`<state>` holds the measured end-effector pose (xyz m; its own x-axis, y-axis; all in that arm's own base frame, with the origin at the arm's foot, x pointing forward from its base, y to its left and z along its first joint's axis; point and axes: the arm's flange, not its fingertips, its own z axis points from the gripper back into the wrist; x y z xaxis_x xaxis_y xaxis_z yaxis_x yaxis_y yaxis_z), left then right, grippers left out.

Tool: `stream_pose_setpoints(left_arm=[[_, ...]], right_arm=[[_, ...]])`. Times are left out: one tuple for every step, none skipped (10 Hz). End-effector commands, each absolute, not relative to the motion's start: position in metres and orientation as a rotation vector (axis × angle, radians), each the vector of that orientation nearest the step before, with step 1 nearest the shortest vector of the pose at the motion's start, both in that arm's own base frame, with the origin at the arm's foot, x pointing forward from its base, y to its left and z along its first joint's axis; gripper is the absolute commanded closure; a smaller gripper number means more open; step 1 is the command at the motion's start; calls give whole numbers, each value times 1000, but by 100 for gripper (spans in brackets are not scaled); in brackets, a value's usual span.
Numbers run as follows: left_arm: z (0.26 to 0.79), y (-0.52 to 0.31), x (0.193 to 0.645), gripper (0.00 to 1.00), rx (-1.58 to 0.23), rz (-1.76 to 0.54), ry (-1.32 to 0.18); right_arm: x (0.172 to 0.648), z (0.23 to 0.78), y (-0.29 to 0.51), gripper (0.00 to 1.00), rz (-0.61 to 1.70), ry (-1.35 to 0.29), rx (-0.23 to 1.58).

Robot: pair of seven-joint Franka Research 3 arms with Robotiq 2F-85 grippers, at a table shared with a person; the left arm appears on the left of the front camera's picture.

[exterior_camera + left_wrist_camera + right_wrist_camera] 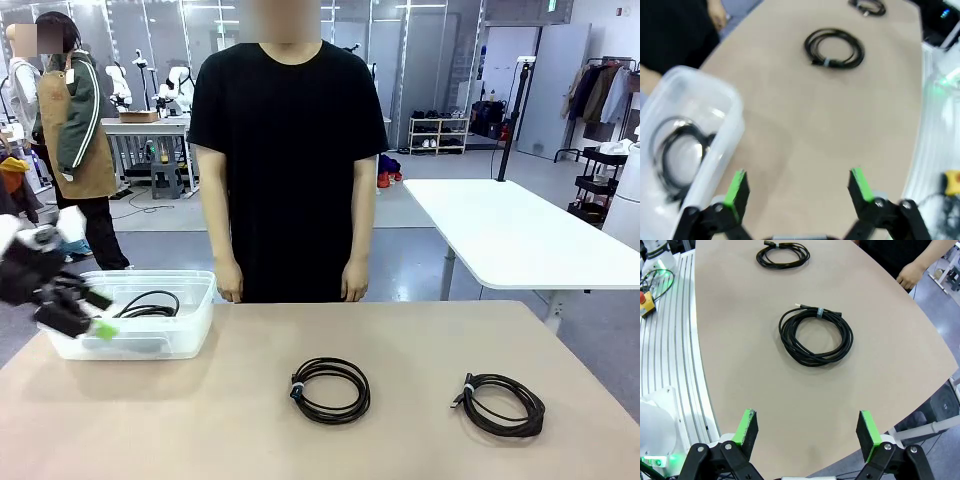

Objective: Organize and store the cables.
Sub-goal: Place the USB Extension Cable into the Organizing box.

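Two cables lie loose on the desk (pixel 400 335): the middle cable (pixel 330 390), a coil bound by a pale band, and the right cable (pixel 503 404), well apart from it toward the robot's right. A third one, the stored cable (pixel 150 304), sits coiled inside the clear bin (pixel 196 325) on the desk's left side, toward the far edge. The left fingers (pixel 798 176) stand fully open and hold nothing; we see them just beside the bin's wall, above bare desk. The right fingers (pixel 808 414) are likewise spread wide and empty, with the right cable ahead of them.

We judge the following hazards:

1. Both loose coils lie flat. A descent that is too deep drives the fingertips into the desk. One that is too shallow catches a single strand, and the coil unwinds when lifted.
2. A trailing plug can hook the bin's rim on the way in. The bin looks light, so it may slide or tip.
3. The middle cable lies between the two arms. If both reach for it, they may collide.
4. The person (pixel 285 150) stands at the far edge with hands close to the desk. A wide sweep toward the bin passes near them.
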<state>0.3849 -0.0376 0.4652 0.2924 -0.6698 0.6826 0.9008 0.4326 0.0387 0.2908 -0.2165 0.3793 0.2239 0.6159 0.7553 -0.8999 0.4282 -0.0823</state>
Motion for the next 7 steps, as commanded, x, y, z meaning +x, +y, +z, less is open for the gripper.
stream_pose_setpoints(left_arm=[[492,-97,398,0,-371,-1036,-636],[502,-129,399,0,-373,-1053,-632],[513,-162,400,0,-369,-1043,-617],[528,-206,403,0,-284,-1038,-555],[536,-244,408,0,-257,-1066,-520],[536,-274,416,0,-229,-1069,-459],[535,-294,425,0,-186,-1046,-404]], right_arm=[[292,379,-217,0,1071,-825,419],[292,379,-217,0,1071,-825,419],[292,379,-217,0,1071,-825,419],[292,379,-217,0,1071,-825,419],[292,379,-217,0,1071,-825,419],[292,379,-217,0,1071,-825,419],[292,379,-217,0,1071,-825,419]])
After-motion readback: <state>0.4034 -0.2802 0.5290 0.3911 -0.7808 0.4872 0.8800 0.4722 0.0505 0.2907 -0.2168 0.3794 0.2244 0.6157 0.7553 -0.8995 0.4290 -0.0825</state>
